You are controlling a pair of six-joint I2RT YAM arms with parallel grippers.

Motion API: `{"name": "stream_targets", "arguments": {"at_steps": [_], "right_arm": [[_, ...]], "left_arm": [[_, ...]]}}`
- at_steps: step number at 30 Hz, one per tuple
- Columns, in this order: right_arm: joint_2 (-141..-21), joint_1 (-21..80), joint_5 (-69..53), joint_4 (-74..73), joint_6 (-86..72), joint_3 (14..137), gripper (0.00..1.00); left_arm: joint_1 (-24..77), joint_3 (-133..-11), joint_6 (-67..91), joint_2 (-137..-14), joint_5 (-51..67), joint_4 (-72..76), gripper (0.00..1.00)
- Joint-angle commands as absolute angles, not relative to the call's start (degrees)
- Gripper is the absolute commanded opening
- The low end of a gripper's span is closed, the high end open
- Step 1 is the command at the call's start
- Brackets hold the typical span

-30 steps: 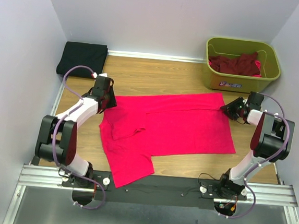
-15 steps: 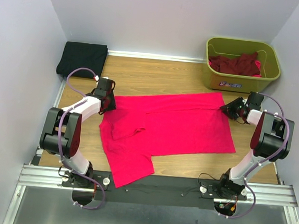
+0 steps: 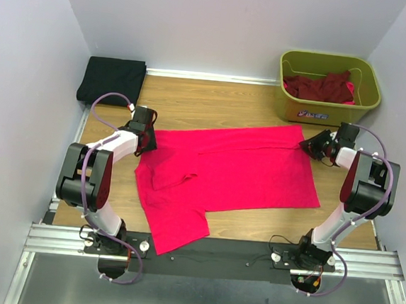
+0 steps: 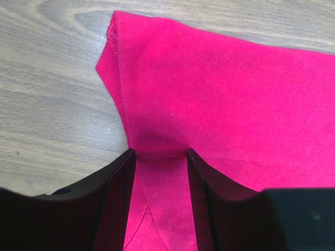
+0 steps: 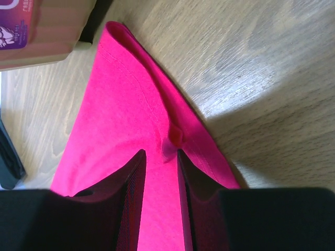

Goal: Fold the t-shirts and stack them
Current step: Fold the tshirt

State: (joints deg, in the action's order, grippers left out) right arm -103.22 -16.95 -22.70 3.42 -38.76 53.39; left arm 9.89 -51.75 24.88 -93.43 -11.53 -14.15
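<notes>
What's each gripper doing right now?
Left gripper: open, astride an edge of the pink t-shirt.
Right gripper: open, astride its opposite edge.

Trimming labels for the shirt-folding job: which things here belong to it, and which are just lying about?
Job:
pink-red t-shirt, spread out
black t-shirt, folded, far left corner
maroon t-shirts, heaped at far right

Lying about:
olive-green tub holding them
table
</notes>
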Motion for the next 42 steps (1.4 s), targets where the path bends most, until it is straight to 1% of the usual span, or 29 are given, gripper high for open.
{"name": "stream_targets", "arguments": {"at_steps": [1, 13, 14, 16, 17, 19, 20, 22, 23, 35, 42], "right_arm": [[-103.79, -16.88, -23.03, 3.16, -39.37, 54.84, 0.37], [-105.56, -16.88, -21.71, 3.08, -38.85, 53.53, 0.37], [-105.64, -16.88, -21.71, 3.16, -38.76, 53.44, 0.33], [-105.56, -16.88, -21.53, 3.08, -38.58, 53.44, 0.28], [-105.47, -16.88, -21.45, 2.99, -38.58, 53.44, 0.22], [-104.94, -16.88, -20.83, 2.81, -38.32, 53.7, 0.16], [-104.77, -16.88, -20.66, 2.46, -38.32, 53.79, 0.09], [-103.72, -16.88, -20.22, 2.11, -38.15, 54.4, 0.05], [-103.36, -16.88, -19.95, 1.85, -37.97, 54.58, 0.01], [-100.99, -16.88, -18.02, -5.89, -35.51, 59.68, 0.01], [-102.04, -16.96, -16.97, -8.7, -34.54, 60.65, 0.01]], "left_arm": [[10.11, -51.59, 24.61, -94.04, -13.54, -12.57, 0.52], [10.2, -51.59, 24.61, -94.66, -13.27, -12.57, 0.52], [10.11, -51.59, 24.61, -94.66, -13.27, -12.66, 0.52], [10.2, -51.59, 24.7, -94.66, -13.36, -12.57, 0.52], [10.2, -51.5, 24.78, -94.75, -13.36, -12.57, 0.52], [10.11, -51.5, 24.78, -94.75, -13.45, -12.66, 0.52], [10.19, -51.59, 24.79, -94.83, -13.53, -12.74, 0.52], [10.2, -51.59, 24.96, -95.1, -13.8, -13.09, 0.52], [10.11, -51.59, 25.05, -95.1, -13.89, -13.18, 0.52], [10.11, -51.77, 25.05, -95.89, -14.41, -14.06, 0.52], [10.19, -51.77, 24.96, -96.06, -14.41, -14.33, 0.52]]}}
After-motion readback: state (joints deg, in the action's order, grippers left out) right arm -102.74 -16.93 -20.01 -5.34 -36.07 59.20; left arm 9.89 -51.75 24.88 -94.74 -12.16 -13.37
